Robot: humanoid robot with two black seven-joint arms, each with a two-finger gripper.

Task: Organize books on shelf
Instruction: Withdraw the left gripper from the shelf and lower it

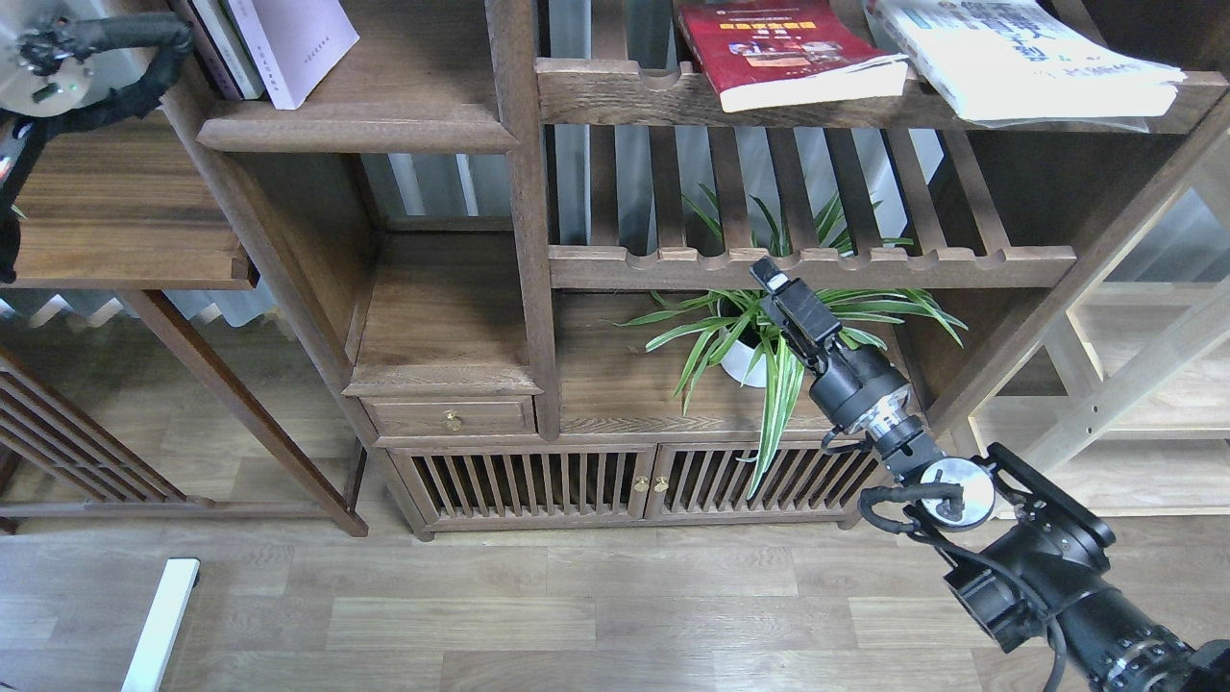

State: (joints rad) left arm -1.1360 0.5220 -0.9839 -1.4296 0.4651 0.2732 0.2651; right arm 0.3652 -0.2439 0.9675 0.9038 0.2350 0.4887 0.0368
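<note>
1. Dark wood bookcase (524,288); books at twelve o'clock.
2. Red paperback (783,48), white paperback (1019,58): light, floppy; grip overhanging edges.
3. Right claw (769,274): empty, opening unclear; left claw unseen.

We note a wood-plank floor (577,615) below a dark slatted cabinet (634,481); a potted spider plant (759,336) stands above it, with a pale rack (1134,384) to its right.

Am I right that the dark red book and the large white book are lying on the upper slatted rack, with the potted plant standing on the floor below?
Not quite. The head view shows the potted plant standing on the cabinet top, not the floor. The dark red book and large white book do lie on the upper slatted rack.
</note>
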